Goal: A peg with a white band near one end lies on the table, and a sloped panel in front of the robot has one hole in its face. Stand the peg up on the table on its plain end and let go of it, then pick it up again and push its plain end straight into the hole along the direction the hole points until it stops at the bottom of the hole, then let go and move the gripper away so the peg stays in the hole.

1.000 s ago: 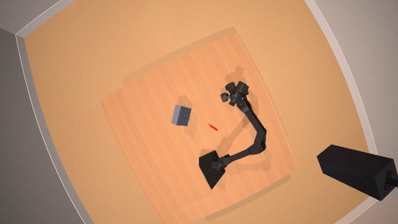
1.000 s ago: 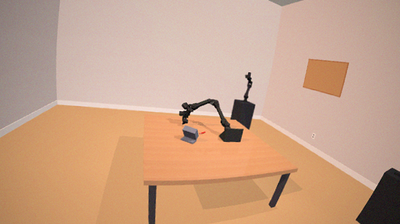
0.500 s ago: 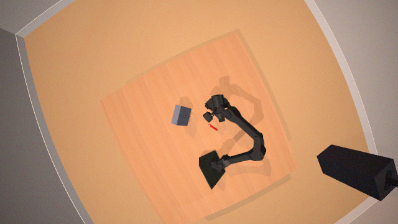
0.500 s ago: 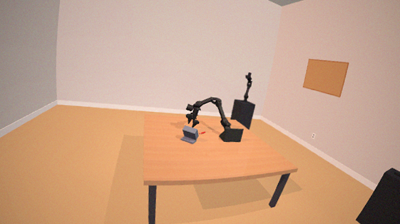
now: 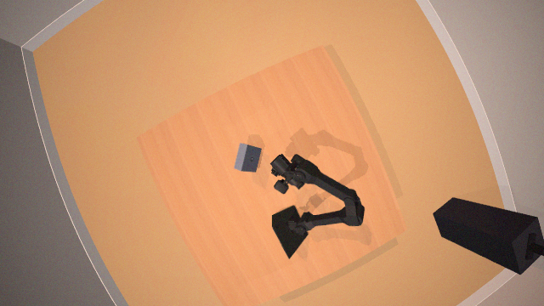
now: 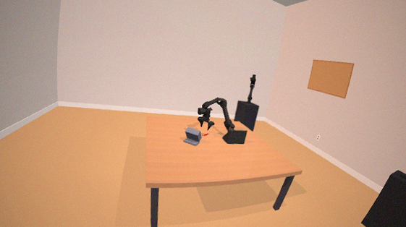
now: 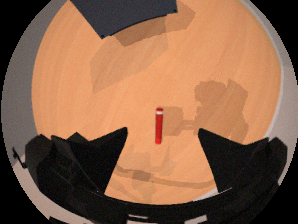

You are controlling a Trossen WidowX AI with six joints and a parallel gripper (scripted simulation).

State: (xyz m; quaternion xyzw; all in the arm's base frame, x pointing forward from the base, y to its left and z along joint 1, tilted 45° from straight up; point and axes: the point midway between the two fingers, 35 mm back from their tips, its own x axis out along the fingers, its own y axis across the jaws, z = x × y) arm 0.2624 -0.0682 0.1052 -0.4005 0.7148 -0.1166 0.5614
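Observation:
The red peg (image 6: pixel 205 134) (image 7: pixel 159 125) lies flat on the table. Its white band is near its upper end in the wrist view, the end toward the panel. The top view does not show the peg; the arm covers that spot. My gripper (image 6: pixel 205 127) (image 7: pixel 164 131) is open and empty. It points down and hangs above the table over the peg, which shows between the fingertips in the wrist view without being touched. The sloped grey-blue panel (image 5: pixel 256 165) (image 6: pixel 192 136) (image 7: pixel 132 15) stands beyond the peg. Its hole (image 5: pixel 252 159) shows in the top view and looks empty.
The wooden table (image 5: pixel 204 170) (image 6: pixel 174 162) bears the panel and the arm's black base (image 5: pixel 289 238) (image 6: pixel 235 137). The panel's near edge shows at the top of the wrist view. Black pedestals (image 5: pixel 480 234) (image 6: pixel 246 113) stand on the floor off the table.

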